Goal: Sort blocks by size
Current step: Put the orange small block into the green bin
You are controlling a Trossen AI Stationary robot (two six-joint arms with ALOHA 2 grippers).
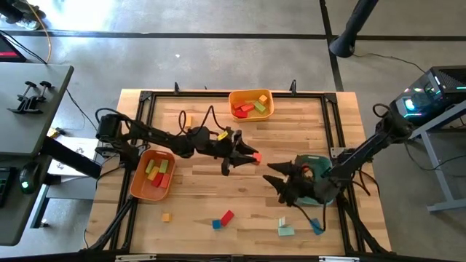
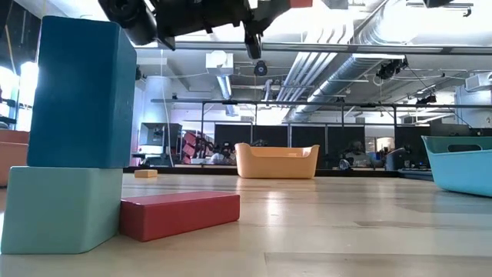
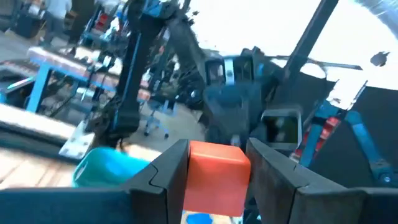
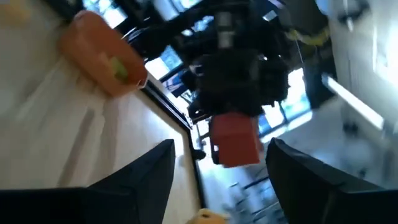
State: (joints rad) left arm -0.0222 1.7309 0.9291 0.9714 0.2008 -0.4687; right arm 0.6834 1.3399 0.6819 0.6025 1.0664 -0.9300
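Standing closest to the low camera, a dark blue block (image 2: 83, 92) sits upright on a pale teal block (image 2: 61, 209), and a flat red block (image 2: 179, 215) lies on the desk (image 2: 346, 231) touching the teal one's side. From above, more blocks lie along the desk's near edge: a small orange cube (image 1: 166, 217), a red bar (image 1: 227, 217) with a small blue cube (image 1: 216, 224) just beside it, a pale green pair (image 1: 285, 228) and a blue bar (image 1: 315, 225).

Farther in, over the middle of the desk, the left tool (image 1: 246, 157) is raised off the surface and grips a red-orange cube (image 3: 214, 180) between its two fingers (image 3: 168, 174); the left wrist view shows the cube seated squarely between them, and the right wrist view shows it from the opposite side (image 4: 235, 140). The right tool (image 1: 282, 182) hovers close by, facing the left one, with its fingers (image 4: 149, 168) spread wide and nothing between them. A teal tray (image 1: 309, 161) lies beneath the right arm, mostly covered by it.

At the desk's left side an orange tray (image 1: 137, 188) holds several red, yellow and green blocks (image 1: 156, 173). Farthest back, near the desk's rear edge, a second orange tray (image 1: 269, 110) holds red, orange, yellow and green blocks (image 1: 249, 107). A small orange piece (image 1: 183, 116) lies alone on the wood near the rear left.
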